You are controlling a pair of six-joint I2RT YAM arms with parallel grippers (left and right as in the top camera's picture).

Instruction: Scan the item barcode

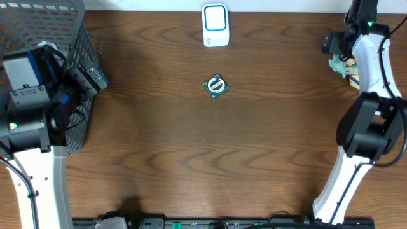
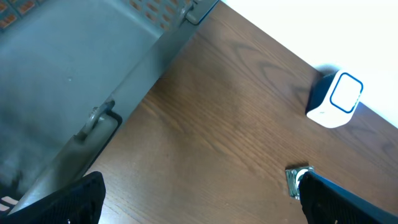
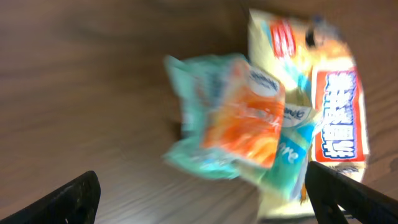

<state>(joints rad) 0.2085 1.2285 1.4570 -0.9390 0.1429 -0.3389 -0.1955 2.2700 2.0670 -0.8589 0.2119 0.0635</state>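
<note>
L gripper (image 2: 208,200) is nearest the lens. Two dark matte fingers (image 2: 68,199) sit at the 7 and 5 o'clock corners of the L wrist view. They are spread wide w/ nothing btwn them but bare table (image 2: 236,137), a brown wood-grain top, smooth w/ low sheen. Basket (image 2: 74,74) fills 10 o'clock in that view: grey plastic, plain floor, mesh walls, a small clip on the rim. Overhead it sits at the table's 9–10 o'clock edge.

Scanner (image 1: 215,25) is a white rounded box w/ a blue rounded-square ring on its face, at 12 o'clock by the far edge. Sachet (image 1: 217,86) is small, squarish and glossy, w/ a green border and red-and-white round print. It lies flat near ctr, turned a little askew, toward 6 o'clock from the scanner and apart from it. Neither gripper touches it. In the L wrist view its corner shows just beside the 5 o'clock finger.

R gripper (image 3: 208,199) is at the table's 2 o'clock, over a small pile. Its fingers stand wide at both lower corners, holding nothing. Pouch (image 3: 242,124) is crinkled teal film w/ orange print, blurred, overlapping a packet (image 3: 329,118) that is flat, pale yellow, w/ a red-and-white label. Can't tell if the pouch rests fully on the wood.
</note>
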